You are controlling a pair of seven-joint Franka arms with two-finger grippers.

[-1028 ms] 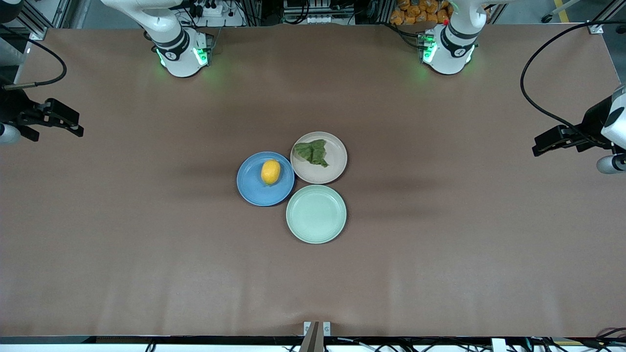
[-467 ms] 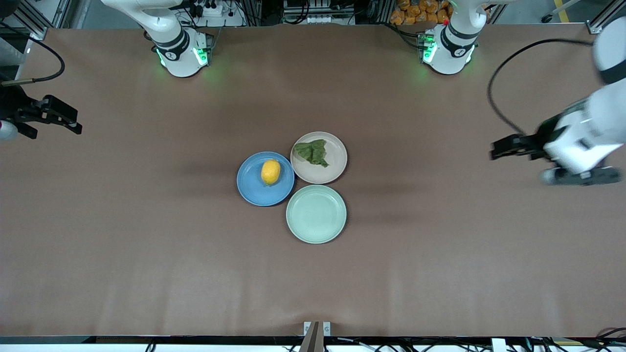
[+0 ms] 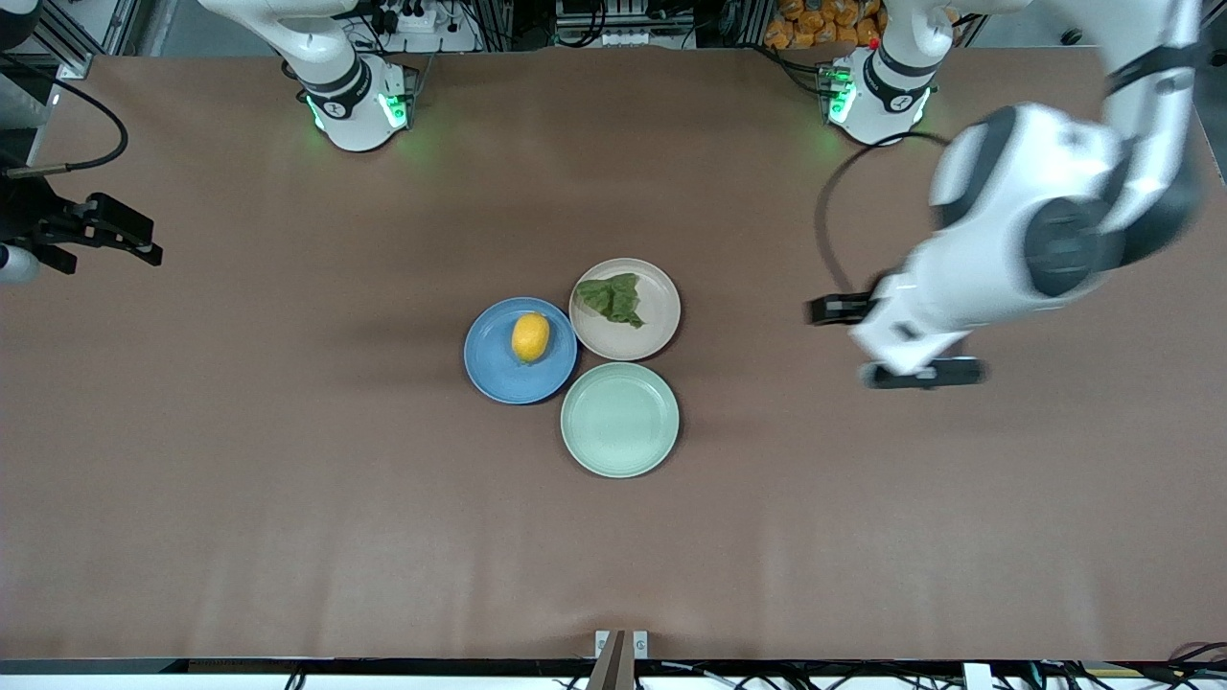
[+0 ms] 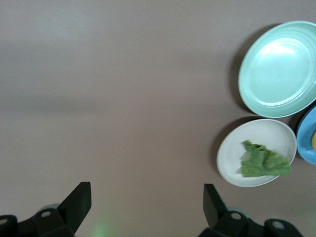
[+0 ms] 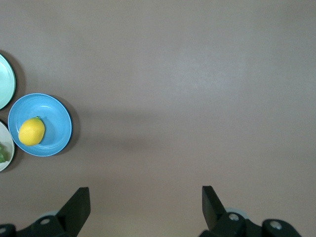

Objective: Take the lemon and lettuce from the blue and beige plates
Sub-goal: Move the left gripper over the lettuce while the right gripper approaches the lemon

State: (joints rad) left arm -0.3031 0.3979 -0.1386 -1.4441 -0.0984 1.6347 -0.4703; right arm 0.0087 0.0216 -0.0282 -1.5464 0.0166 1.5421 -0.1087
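Note:
The lemon lies on the blue plate. The lettuce lies on the beige plate, which touches the blue one. My left gripper is open and empty, in the air over bare table toward the left arm's end, apart from the beige plate. Its wrist view shows the lettuce and beige plate. My right gripper is open and empty over the right arm's end of the table. Its wrist view shows the lemon on the blue plate.
An empty mint-green plate sits nearer the front camera, touching the beige plate; it also shows in the left wrist view. Brown table spreads wide around the plates. A black cable loops off the left arm.
The left arm has swung in from its end of the table toward the plates, its gripper still open. The right gripper has barely moved. Lemon and lettuce have not moved.

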